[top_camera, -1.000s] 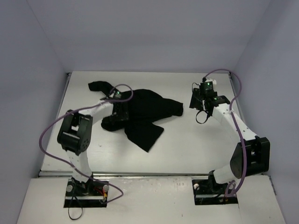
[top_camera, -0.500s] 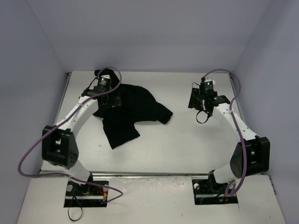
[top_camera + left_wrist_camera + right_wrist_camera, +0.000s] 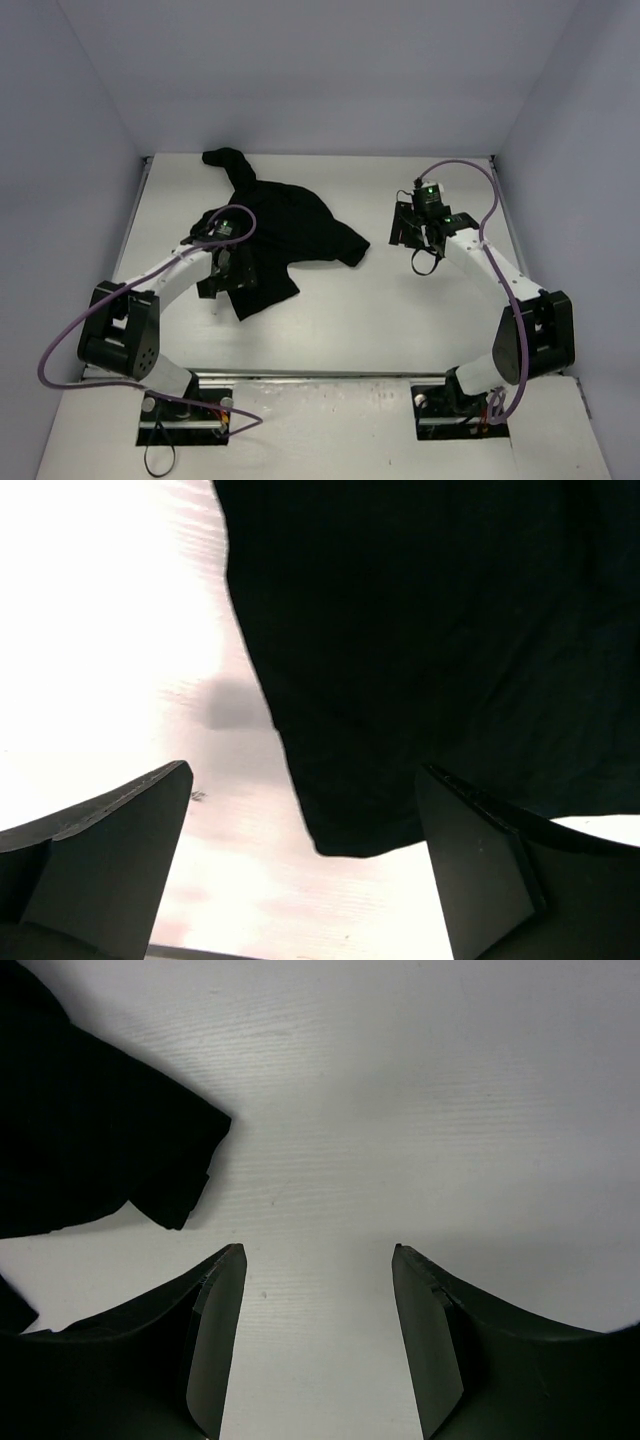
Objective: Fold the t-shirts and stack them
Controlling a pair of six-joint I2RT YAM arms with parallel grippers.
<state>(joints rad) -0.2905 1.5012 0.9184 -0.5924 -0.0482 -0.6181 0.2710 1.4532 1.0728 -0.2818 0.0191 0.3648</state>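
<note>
On the white table (image 3: 420, 310), left of centre and toward the back, lies 1 black shirt (image 3: 295, 220), unfolded and rumpled. A narrow part of it runs up to the back edge, near the left corner. A 2nd part points right, toward the middle of the table, and a 3rd reaches toward the near side.

The left gripper (image 3: 237, 277) hangs over that near part, at the shirt's left margin. From the left wrist, the gripper (image 3: 302, 770) has its jaws spread wide. The shirt (image 3: 430, 630) fills the upper right of that view. Its curved edge and a rounded corner show in the gap between the 2 fingers (image 3: 110, 850), with bare table (image 3: 100, 630) to the left. Nothing is pinched. A small grey shadow sits on the table just beside the cloth's edge.

The right gripper (image 3: 405, 228) hovers right of centre, apart from the shirt's right tip. From the right wrist, the gripper (image 3: 318, 1250) is also spread, with only bare table (image 3: 430, 1090) between and beyond its fingers (image 3: 215, 1340). The shirt (image 3: 85, 1130) shows at the upper left of that view, ending in a squared corner with a hemmed edge, clear of the fingers.

A purple cable (image 3: 470, 170) loops along each arm.
</note>
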